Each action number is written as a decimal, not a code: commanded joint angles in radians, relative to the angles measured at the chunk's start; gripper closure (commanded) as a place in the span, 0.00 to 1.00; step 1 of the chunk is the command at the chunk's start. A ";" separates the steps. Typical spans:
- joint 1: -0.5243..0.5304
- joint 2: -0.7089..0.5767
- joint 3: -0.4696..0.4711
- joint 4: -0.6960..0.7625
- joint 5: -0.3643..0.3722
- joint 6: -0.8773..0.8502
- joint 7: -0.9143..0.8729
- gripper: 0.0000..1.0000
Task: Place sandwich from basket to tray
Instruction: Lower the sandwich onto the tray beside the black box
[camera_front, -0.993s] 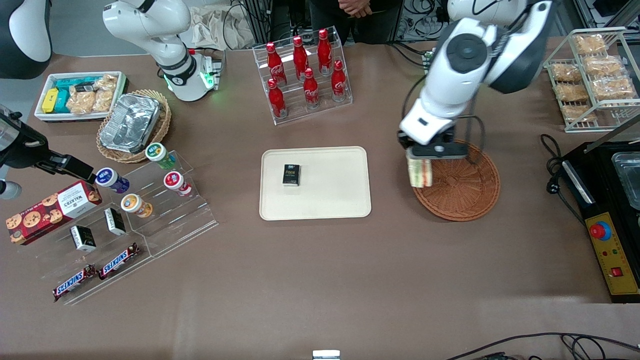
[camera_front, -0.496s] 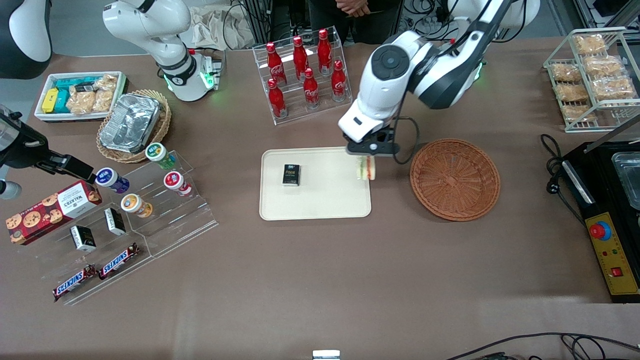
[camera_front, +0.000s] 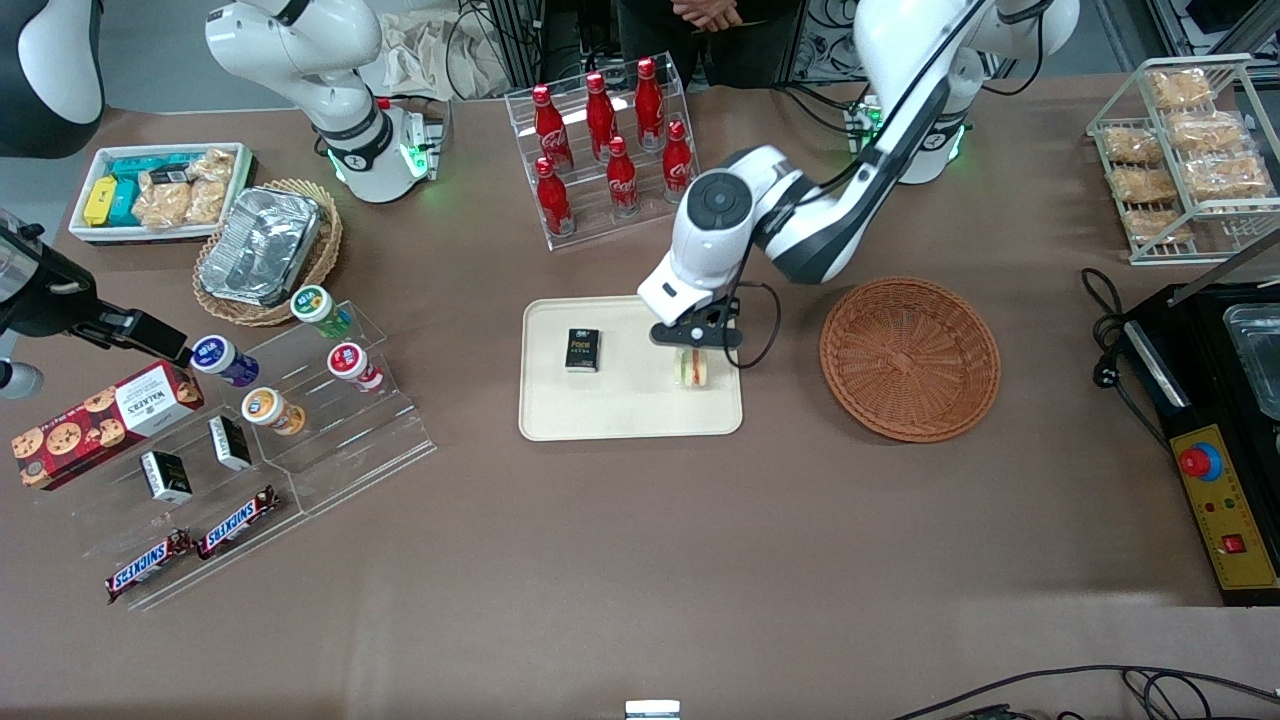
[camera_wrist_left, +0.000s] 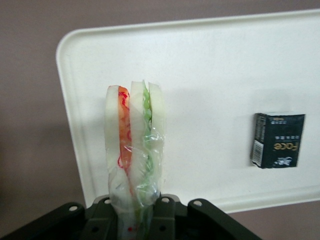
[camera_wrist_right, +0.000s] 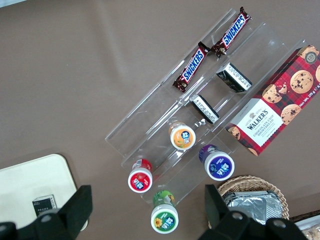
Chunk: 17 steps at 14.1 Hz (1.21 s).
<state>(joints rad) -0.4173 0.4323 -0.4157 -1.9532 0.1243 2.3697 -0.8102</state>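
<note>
Your gripper (camera_front: 693, 352) hangs over the tray (camera_front: 630, 420), above the part of it nearest the basket (camera_front: 909, 358). It is clenched on the sandwich (camera_front: 692, 368): in the left wrist view the fingers (camera_wrist_left: 161, 217) close on one end of the wedge and the rest of the sandwich (camera_wrist_left: 134, 150) projects straight out from them.

Orientation of the sandwich: it is held on edge. In the wrist view the three white bread slices stand side by side, with the orange-red layer in one gap and the green layer in the other. Clear film wraps the wedge. Its long axis runs along the line of the fingers, pointing down toward the tray. From the front camera you see it end-on beneath the gripper, the bread and filling stripes running toward and away from that camera.

Whether the free end touches the tray cannot be told from either view. In the wrist view, the wedge shows against bare tray (camera_wrist_left: 215, 65), near the tray's rounded corner.

A small black box (camera_front: 582, 350) marked "Face" lies flat on the tray, well apart from the sandwich and toward the parked arm's end. The wrist view shows the same box (camera_wrist_left: 277, 146) lying clear of the wedge.

The basket sits on the table beside the tray, toward the working arm's end, not touching it. Nothing lies in it.
</note>
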 joint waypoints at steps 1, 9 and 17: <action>-0.026 0.042 0.028 0.007 0.069 0.039 -0.050 1.00; -0.035 0.071 0.063 -0.023 0.124 0.065 -0.060 0.00; 0.012 -0.143 0.060 0.056 0.107 -0.171 -0.069 0.00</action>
<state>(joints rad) -0.4271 0.3993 -0.3578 -1.9098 0.2241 2.3022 -0.8641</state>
